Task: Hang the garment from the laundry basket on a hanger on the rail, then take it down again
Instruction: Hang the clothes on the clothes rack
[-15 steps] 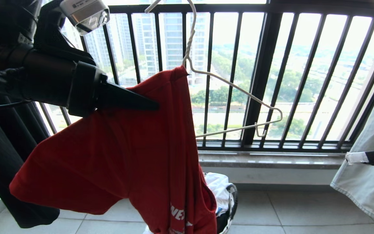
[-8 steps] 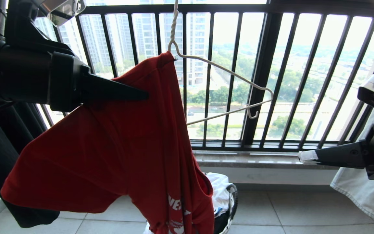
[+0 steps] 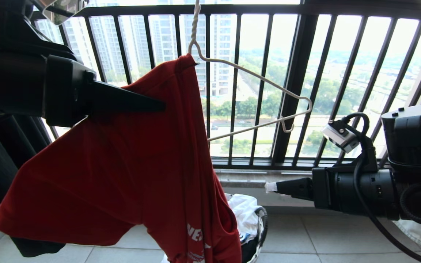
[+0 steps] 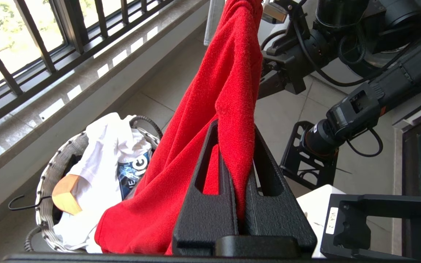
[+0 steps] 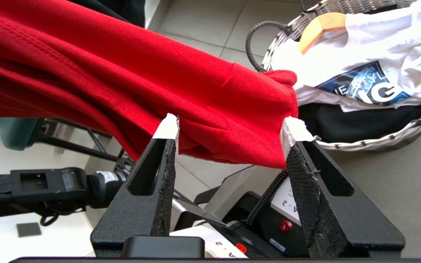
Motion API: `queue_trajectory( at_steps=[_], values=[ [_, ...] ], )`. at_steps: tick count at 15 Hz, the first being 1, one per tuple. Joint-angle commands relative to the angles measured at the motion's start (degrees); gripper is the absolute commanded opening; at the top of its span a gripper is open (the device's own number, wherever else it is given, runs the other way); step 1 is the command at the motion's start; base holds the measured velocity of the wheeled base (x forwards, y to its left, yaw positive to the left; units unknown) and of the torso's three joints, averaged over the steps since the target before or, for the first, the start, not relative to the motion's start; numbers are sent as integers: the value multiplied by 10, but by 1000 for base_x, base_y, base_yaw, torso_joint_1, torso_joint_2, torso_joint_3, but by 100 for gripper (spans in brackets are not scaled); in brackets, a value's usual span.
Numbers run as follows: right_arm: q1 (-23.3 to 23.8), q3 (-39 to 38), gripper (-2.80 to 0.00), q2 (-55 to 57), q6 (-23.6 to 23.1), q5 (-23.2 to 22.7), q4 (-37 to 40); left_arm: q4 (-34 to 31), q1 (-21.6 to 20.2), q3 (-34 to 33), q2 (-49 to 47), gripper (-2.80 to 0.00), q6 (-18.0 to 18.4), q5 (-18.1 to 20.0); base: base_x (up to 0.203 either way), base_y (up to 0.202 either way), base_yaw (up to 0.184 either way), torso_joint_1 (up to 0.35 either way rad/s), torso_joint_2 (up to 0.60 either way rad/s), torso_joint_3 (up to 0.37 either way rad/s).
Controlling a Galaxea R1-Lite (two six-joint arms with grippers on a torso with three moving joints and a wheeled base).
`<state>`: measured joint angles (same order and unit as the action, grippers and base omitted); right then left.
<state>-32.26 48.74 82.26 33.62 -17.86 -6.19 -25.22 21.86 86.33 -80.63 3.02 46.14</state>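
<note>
Your left hand (image 4: 236,146) is clamped shut on a fold of the red garment (image 3: 122,164), which hangs half on the cream wire hanger (image 3: 254,76), one shoulder threaded, the hanger's other arm bare. Your right hand (image 5: 228,135) stands open just before the garment's lower edge, gripping nothing. The laundry basket (image 5: 360,144) sits on the floor below both hands, holding a white garment (image 5: 371,54).
</note>
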Motion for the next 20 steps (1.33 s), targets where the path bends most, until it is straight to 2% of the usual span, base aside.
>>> queue_trajectory(
  at_steps=[1,7,20],
  values=[
    [-24,-9,0,43,1,26,-16,-1,0,0,2,-280,0,3,0,0,0,0,0,0],
    [-70,-14,0,45,-11,54,-17,10,-1,-2,0,-280,0,2,0,0,0,0,0,0],
    [-97,-3,0,64,-15,55,-21,34,-1,-17,-3,-280,1,1,0,0,0,0,0,0]
  ],
)
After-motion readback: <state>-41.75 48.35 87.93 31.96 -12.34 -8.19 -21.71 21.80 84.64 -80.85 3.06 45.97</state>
